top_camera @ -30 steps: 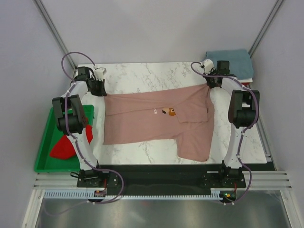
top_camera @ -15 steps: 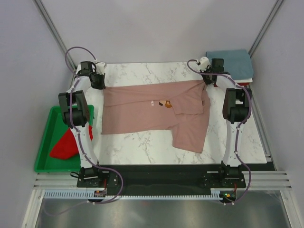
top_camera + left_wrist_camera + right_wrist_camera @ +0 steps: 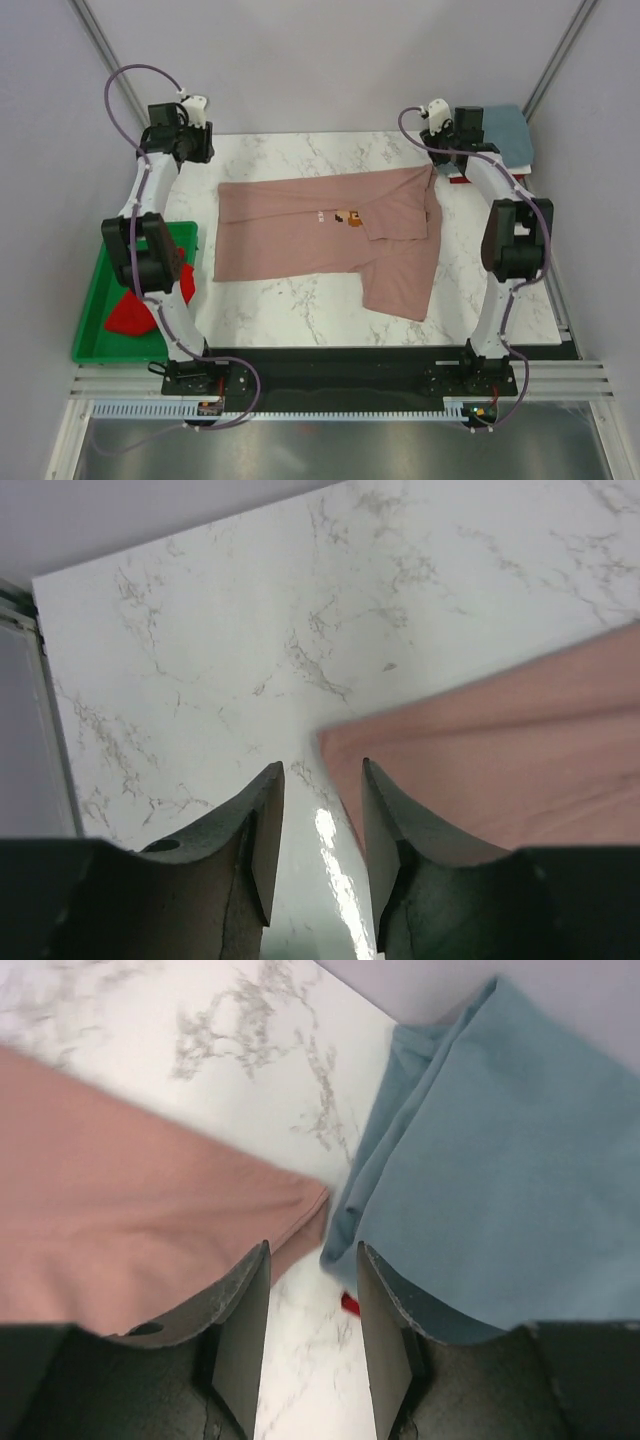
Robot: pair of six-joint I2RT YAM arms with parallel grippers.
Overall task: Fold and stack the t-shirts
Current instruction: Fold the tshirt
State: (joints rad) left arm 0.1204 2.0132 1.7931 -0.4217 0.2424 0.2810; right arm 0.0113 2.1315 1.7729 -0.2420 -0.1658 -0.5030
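Top external, red t-shirt (image 3: 126,317) in green tray (image 3: 98,282)

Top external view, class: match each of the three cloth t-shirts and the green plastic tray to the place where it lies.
Things:
1. dusty-pink cloth t-shirt
2. bright red cloth t-shirt
3. grey-blue cloth t-shirt
4. green plastic tray

Places:
A. beside the left edge of the white marble table
B. inside the tray
C. folded, by the far right corner
D. spread flat across the table's middle

Pairs: 1-D, 2-B, 3-C, 4-A.
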